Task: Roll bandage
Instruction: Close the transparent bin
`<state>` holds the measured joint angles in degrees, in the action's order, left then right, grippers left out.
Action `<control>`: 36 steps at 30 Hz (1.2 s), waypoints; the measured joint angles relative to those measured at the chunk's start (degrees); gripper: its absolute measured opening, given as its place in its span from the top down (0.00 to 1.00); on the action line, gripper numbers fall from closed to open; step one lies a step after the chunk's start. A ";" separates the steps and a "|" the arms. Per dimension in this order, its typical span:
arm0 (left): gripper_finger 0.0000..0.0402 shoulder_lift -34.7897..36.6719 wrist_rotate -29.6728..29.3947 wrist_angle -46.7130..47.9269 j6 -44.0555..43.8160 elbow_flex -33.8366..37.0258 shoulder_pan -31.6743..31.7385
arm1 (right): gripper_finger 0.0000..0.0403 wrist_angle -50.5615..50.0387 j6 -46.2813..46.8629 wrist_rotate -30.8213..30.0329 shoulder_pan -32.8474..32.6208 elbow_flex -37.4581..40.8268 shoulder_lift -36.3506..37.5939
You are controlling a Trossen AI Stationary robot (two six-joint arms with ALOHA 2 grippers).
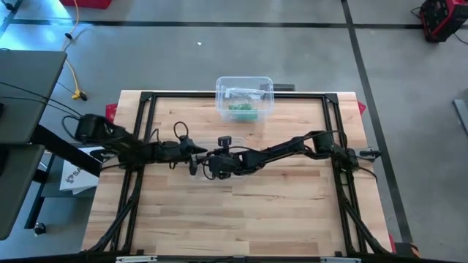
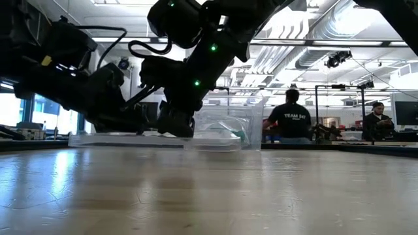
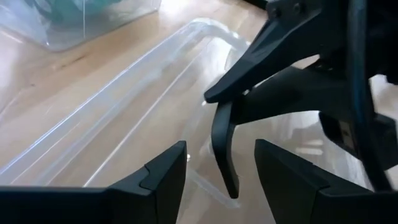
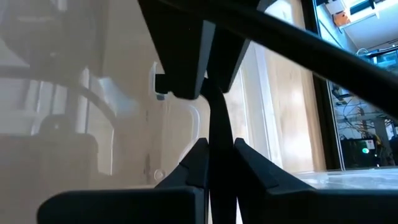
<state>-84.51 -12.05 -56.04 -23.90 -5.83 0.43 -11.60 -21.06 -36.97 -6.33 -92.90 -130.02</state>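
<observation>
Wooden planks make up the desk [image 1: 241,219] in the high view. At its far edge is sitting a clear rectangular plastic box [image 1: 244,95]. The green and white bundle [image 1: 242,110] inside is probably the bandage, which is not yet out for rolling. Both dark arms are reaching to the middle of the desk, where the left pincer [image 1: 196,150] and the right pincer [image 1: 210,162] are meeting just in front of the box. This is likely because they are dealing with its cover before the contents.

Across the low view, a flat clear plastic lid [image 2: 130,140] is lying on the desk with both pincers held close over it. The box is standing just behind them, and two people are sitting in the room beyond.

From the left wrist view, the left pincer's own fingers [image 3: 165,177] are standing partly open, gripping nothing and framing the lid's rim. A thin black strip held by the other arm's pincer is hanging down between those fingers.

Through the right wrist view, the right pincer is showing its fingers drawn narrow, almost together. They are pinching the thin black strip. Such a narrow set would suit a thin strip.
</observation>
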 joint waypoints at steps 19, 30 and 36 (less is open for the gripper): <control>0.85 -10.98 3.77 -3.11 3.23 -4.08 -0.15 | 0.69 -1.10 8.98 12.42 1.29 -0.02 0.39; 0.95 -11.44 1.74 -1.21 10.21 -4.06 -1.11 | 0.47 -9.86 13.37 37.85 7.33 -0.07 5.27; 0.95 -11.41 0.84 -0.82 16.78 -4.06 -3.29 | 0.47 -9.48 11.22 40.01 9.67 -0.13 4.86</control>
<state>-95.92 -11.20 -56.86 -7.12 -9.89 -2.86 -21.07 -9.84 3.03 3.34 -93.03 -125.16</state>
